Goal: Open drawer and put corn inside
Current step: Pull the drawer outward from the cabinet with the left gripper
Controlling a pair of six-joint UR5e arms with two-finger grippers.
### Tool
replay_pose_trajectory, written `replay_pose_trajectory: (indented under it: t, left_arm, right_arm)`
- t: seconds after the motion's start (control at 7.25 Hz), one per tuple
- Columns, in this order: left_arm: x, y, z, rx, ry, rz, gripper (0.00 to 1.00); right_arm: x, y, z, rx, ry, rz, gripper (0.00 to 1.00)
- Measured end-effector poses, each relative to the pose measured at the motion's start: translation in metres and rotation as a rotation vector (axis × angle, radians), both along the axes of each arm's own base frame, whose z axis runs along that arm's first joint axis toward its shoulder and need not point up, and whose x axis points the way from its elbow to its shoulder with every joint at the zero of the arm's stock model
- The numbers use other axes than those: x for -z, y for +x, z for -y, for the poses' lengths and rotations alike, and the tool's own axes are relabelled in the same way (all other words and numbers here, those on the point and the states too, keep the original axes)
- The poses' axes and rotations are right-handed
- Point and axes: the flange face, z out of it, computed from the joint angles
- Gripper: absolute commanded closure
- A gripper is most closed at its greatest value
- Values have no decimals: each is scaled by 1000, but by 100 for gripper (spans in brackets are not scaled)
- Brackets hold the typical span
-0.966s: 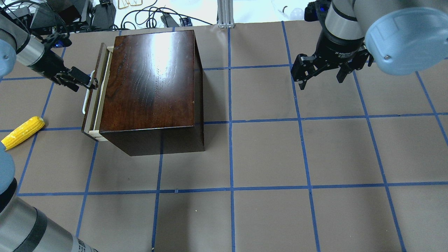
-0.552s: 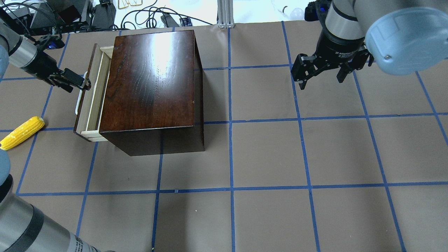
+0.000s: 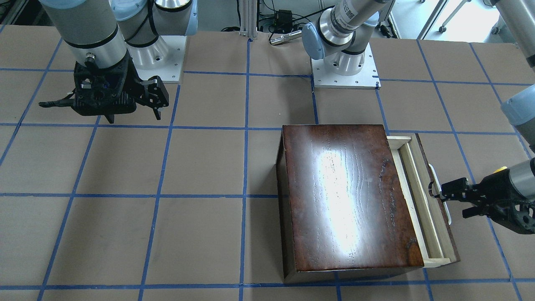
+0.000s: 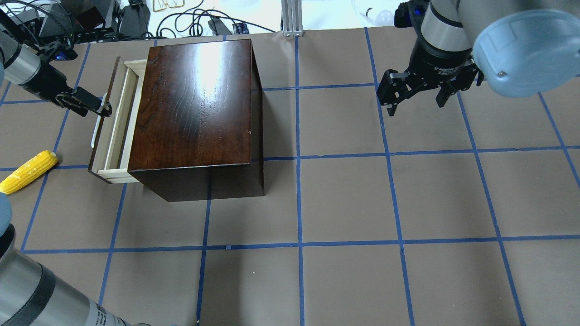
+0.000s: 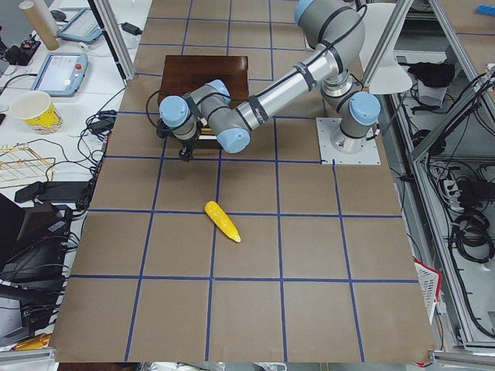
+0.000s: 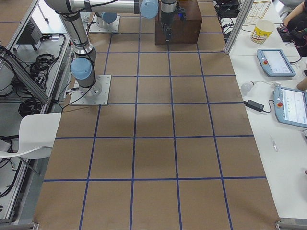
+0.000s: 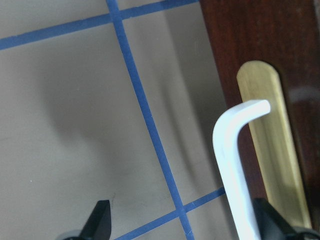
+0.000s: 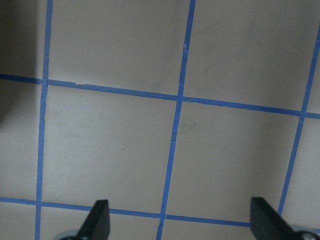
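The drawer [image 4: 113,131] sticks partly out of the left side of the dark reddish-brown box [image 4: 195,108], and its pale inside shows. My left gripper [image 4: 103,108] is open, with one finger hooked behind the white handle [image 7: 235,165]. It also shows in the front view [image 3: 449,196]. The corn [image 4: 28,172] lies on the table to the left of the drawer, apart from both grippers, and it also shows in the left side view [image 5: 222,221]. My right gripper [image 4: 417,106] is open and empty, hovering over the table's far right.
Blue tape lines [image 4: 299,199] grid the brown table. Cables and devices [image 4: 90,22] lie beyond the far edge behind the box. My left arm's elbow [image 4: 27,290] fills the near left corner of the overhead view.
My left gripper has moved left with the handle, and the drawer has slid further out of the box. The right arm and the corn have not moved.
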Motion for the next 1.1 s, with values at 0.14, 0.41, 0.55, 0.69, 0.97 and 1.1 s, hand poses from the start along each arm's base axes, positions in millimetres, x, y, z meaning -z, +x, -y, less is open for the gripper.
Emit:
replay_pose_trajectory:
  t: [0.14,0.41,0.55,0.69,0.97,1.1]
  left_arm:
    - [0,8,-2,3,-2,1,0]
    - [0,15,-5,16,-6,2,0]
    - [0,17,-5,19,-4,8,0]
    - [1,20,-6,21,-2,18,0]
    - [1,22,-6,34,-3,26,0]
    - [1,23,-6,43,-5,28,0]
  right_arm:
    - [0,0,0,0,0,0,0]
    - [0,0,0,-1,0,0,0]
    - [0,1,0,-1,0,0,0]
    - [0,1,0,-1,0,0,0]
    - [0,0,0,-1,0,0,0]
    - [0,0,0,0,-1,0,0]
